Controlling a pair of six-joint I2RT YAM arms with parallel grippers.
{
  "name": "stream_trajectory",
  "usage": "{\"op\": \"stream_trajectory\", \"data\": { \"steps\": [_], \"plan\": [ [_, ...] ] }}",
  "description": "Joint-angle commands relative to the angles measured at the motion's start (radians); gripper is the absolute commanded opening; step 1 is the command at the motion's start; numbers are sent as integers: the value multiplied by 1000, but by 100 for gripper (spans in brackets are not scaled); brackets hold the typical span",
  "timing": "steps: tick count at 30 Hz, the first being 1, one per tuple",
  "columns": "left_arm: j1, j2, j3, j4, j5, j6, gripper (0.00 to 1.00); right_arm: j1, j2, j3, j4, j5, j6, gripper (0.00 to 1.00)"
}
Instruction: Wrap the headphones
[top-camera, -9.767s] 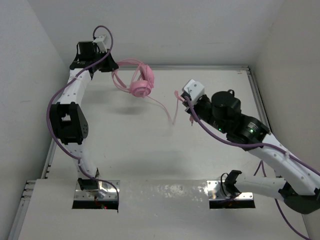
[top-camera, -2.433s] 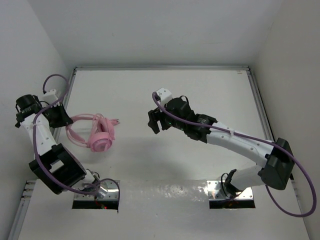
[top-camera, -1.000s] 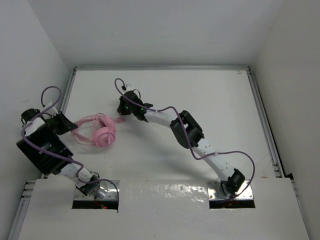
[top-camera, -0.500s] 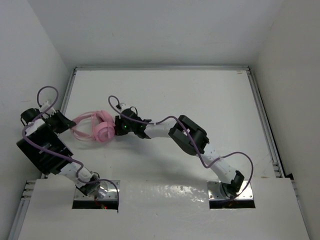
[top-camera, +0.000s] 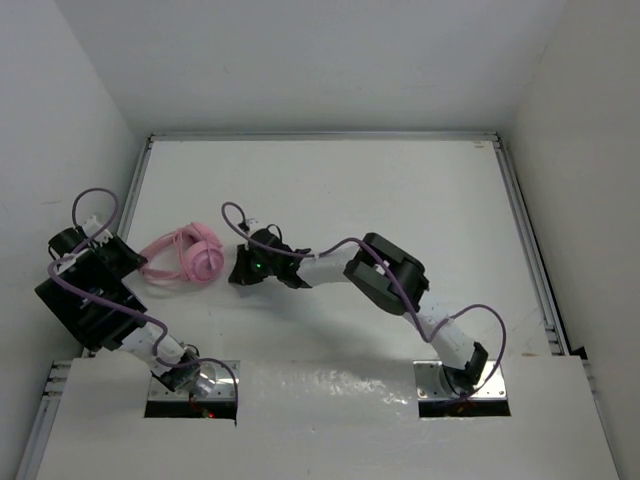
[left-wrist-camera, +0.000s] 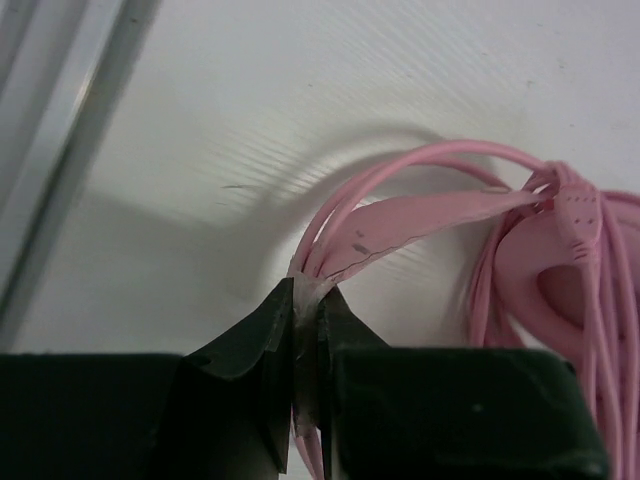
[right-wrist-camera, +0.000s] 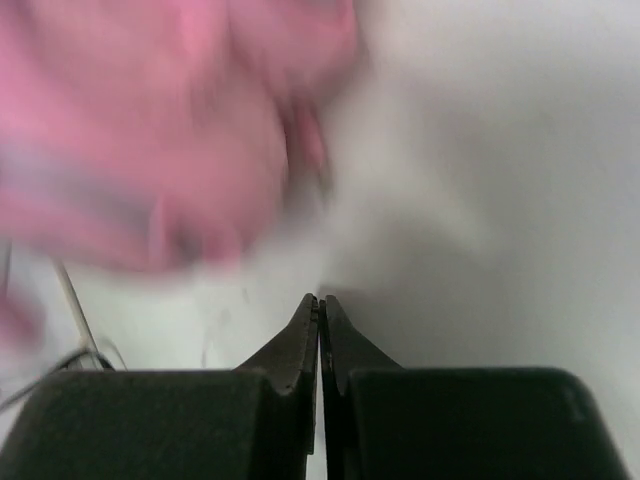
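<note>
At 9 o'clock on the tabletop (top-camera: 420, 210), headphones (top-camera: 190, 255) gripped
The left fingers (left-wrist-camera: 308, 300) pinch the headband (left-wrist-camera: 430, 215); the right fingers (right-wrist-camera: 320, 305), closed empty, at its 3 o'clock

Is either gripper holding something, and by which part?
The left gripper pinches the headphones by their thin pink headband strands. The right gripper is shut on nothing, just beside them.
</note>
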Motion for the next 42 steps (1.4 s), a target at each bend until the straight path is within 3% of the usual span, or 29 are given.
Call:
{"op": "stream_trajectory", "data": {
  "steps": [1,2,8,9,11,12,13,20,25,28,32,35,36,37,38,42],
  "plan": [
    [4,-53,1,87,-76,22,0,-2,-155,-157,-10,69,-19,0],
    [4,-55,-2,87,-78,30,0,-5,-231,-248,7,82,-30,0],
    [2,-55,-42,110,-58,80,2,-6,-414,-410,9,136,-157,0],
    [2,-56,-41,104,-52,87,10,-5,-452,-419,9,149,-171,0],
    [2,-58,-30,102,-52,90,37,-5,-486,-439,6,171,-215,0],
    [2,-61,-21,70,-58,119,71,-5,-515,-439,-2,172,-234,0],
    [2,-67,-6,46,-61,142,85,-5,-529,-436,-6,186,-270,0],
    [4,-91,82,-86,-79,194,88,-6,-635,-413,-70,251,-379,0],
    [4,-110,229,-224,-148,196,88,-37,-750,-401,-159,323,-372,3],
    [2,-125,315,-295,-182,240,86,-80,-827,-390,-291,353,-366,15],
    [-39,-159,390,-372,-274,335,84,-176,-967,-424,-535,418,-279,51],
    [-54,-197,381,-424,-311,473,83,-201,-1095,-528,-647,533,-266,70],
    [-53,-208,355,-421,-337,493,83,-210,-1185,-559,-679,572,-258,85],
    [-54,-234,341,-410,-364,527,83,-218,-1230,-612,-710,605,-252,93],
    [-53,-248,314,-407,-410,539,83,-235,-1312,-637,-779,661,-242,99],
    [-54,-344,229,-415,-447,573,84,-247,-1466,-744,-939,801,-211,99]
  ]
}}
